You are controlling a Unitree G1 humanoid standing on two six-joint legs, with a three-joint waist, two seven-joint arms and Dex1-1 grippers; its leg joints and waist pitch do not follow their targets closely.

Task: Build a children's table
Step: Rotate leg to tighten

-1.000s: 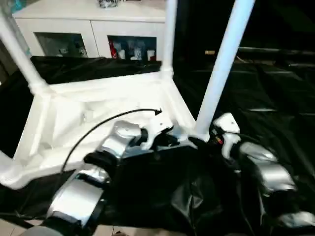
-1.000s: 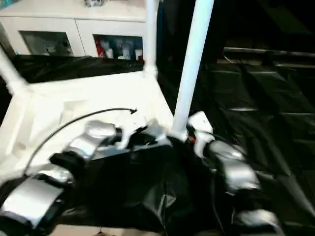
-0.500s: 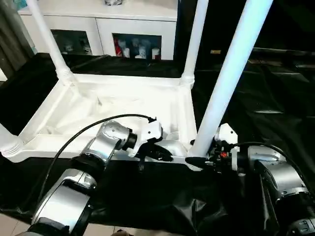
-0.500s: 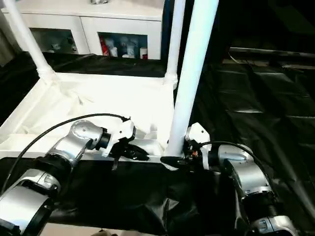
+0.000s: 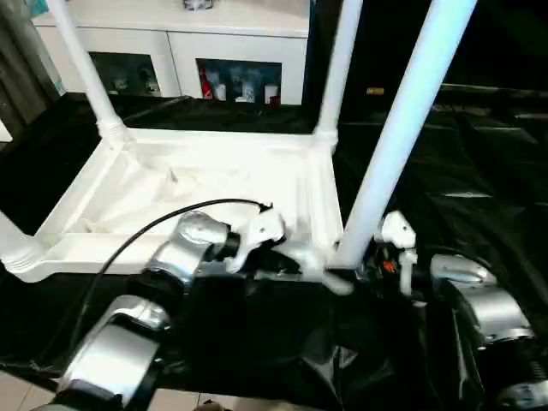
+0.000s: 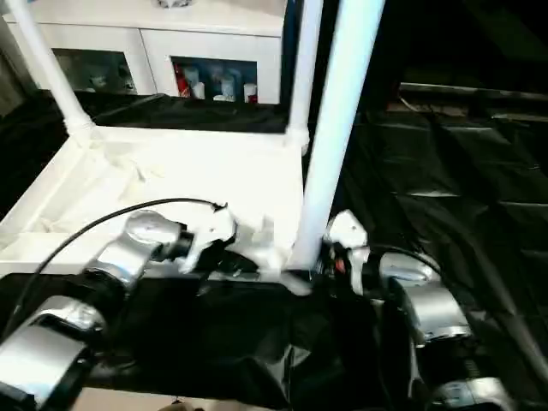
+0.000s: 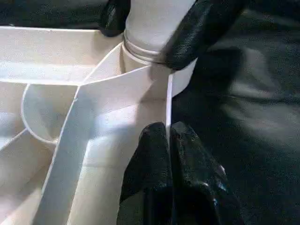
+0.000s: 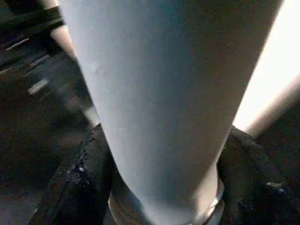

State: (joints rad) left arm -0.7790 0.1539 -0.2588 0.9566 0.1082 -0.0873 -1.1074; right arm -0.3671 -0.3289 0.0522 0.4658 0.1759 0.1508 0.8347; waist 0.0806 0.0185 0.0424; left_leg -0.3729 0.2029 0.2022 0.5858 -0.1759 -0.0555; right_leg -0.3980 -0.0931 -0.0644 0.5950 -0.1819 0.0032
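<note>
My right gripper (image 7: 154,28) grasps the white tapered leg (image 5: 398,128) at its socket; my left gripper (image 7: 168,140) pinches the upturned tabletop's (image 5: 184,184) thin rim.

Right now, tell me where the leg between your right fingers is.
The leg stands upright in the near right corner socket of the upturned tabletop, right fingers around its base.

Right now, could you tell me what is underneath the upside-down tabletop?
Black sheeting lies under and around the tabletop. What the sheeting rests on is covered, so it cannot be seen.
</note>
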